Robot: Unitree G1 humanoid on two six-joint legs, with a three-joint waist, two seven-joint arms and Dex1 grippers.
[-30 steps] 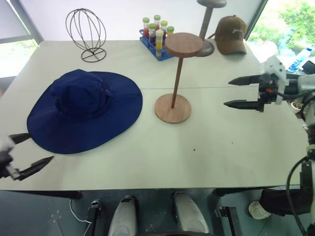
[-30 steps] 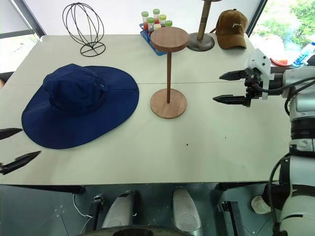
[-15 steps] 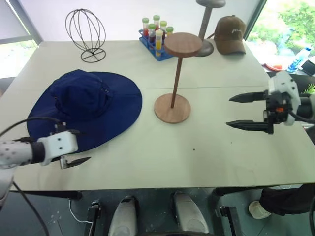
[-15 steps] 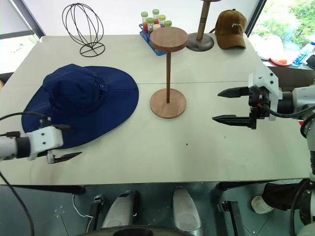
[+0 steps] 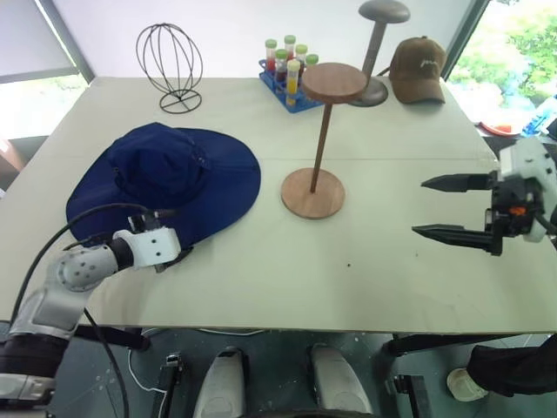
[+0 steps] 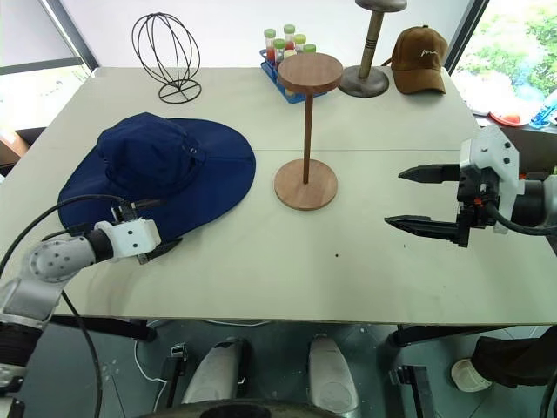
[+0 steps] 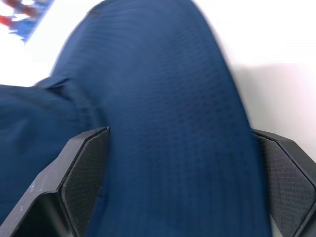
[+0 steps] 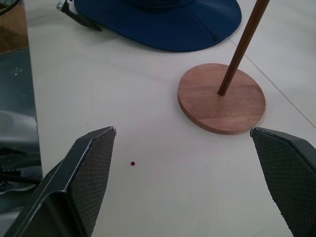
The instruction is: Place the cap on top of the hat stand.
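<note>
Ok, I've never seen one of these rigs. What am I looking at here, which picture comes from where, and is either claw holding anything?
It is a two-armed humanoid robot. The two wide pictures come from its head, looking down on a white table; the two close-ups come from cameras on its wrists. On the table lie a navy cap, a wooden hat stand, a wire globe stand, a rack of tubes, a grey stand and a brown baseball cap. The left gripper is open, with its fingers on either side of the navy cap's brim. The right gripper hangs open and holds nothing.
</note>
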